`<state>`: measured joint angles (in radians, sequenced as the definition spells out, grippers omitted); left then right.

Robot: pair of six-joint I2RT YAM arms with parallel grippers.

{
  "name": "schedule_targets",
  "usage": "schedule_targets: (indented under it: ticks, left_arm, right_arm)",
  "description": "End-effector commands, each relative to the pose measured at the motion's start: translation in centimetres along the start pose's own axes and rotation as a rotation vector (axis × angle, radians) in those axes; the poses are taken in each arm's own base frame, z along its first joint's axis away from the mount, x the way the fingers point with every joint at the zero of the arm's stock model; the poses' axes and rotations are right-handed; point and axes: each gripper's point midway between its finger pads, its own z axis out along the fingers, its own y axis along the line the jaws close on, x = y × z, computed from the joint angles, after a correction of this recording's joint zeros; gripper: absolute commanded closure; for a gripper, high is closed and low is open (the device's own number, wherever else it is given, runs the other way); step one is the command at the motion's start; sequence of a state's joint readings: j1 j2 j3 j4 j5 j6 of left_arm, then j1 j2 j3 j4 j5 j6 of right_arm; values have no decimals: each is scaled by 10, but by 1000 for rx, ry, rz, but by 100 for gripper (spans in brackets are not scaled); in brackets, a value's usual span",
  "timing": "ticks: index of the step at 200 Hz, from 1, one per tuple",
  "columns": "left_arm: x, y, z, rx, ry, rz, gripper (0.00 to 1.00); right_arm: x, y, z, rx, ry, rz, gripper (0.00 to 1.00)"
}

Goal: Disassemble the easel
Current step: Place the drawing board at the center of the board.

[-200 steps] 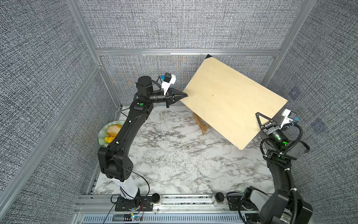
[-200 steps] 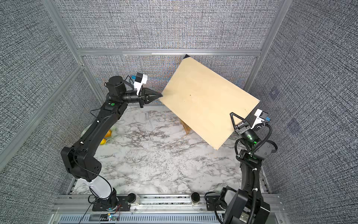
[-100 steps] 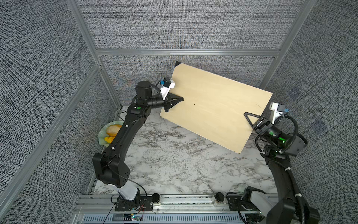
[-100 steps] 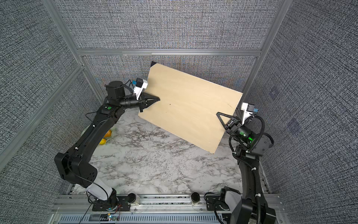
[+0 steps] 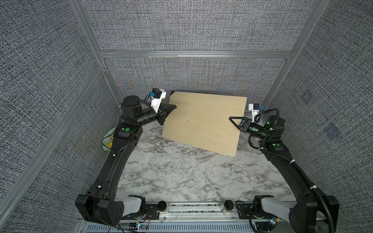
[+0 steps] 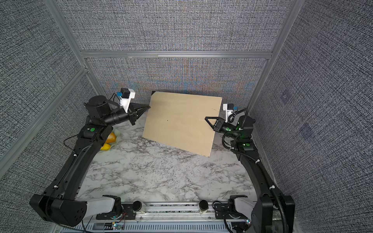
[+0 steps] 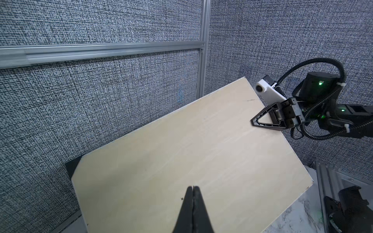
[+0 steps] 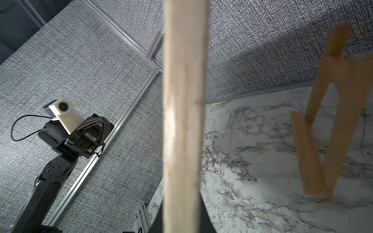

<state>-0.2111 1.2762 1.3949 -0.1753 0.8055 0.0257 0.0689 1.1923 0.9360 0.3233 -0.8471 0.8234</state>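
Easel (image 8: 341,129) position: we find it only in the right wrist view, standing on its feet on the marble table (image 8: 252,145). It sits lower than the right pincer (image 5: 232,118), well apart from it, on the underside of the pale board (image 5: 201,123). In both top views the board hides it completely.

Right pincer: clamped on the board's edge. One finger lies across the upper face, and the edge runs straight between the jaws.

Left pincer (image 5: 173,106): jaws pressed together with nothing between them. Its tip sits at the board's opposite edge, over the face. We cannot tell whether it touches.

Handling, our judgement:
- The easel is all thin slats, so we expect it to be light and stiff along each piece. The joints are probably its weak points.
- On smooth marble it will likely slide or tip under a one-sided push.
- We would anchor it by gripping the ledge bar across its thickness with one pincer. The other pincer takes a leg close to the apex, where the leverage on the joint is short.
- We would avoid pinching mid-slat, which may bend or crack.
- The board is broad, thin and rigid. Held by a single edge it can swing, so it wants setting down first.
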Motion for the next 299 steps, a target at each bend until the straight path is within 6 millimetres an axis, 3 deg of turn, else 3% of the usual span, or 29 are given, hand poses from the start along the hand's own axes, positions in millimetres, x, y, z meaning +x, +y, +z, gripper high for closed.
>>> schedule_targets:
  ticks: [1, 228, 299]
  left_arm:
    - [-3, 6, -8, -42, -14, -5, 100]
    - [20, 28, -33, -177, -21, -66, 100]
    - [23, 32, -34, -188, -14, -67, 100]
  right_arm:
    - [-19, 43, 7, -132, -42, -135, 100]
    - [90, 1, 102, -106, 304, 51, 100]
    - [113, -35, 124, 9, 353, 105, 100]
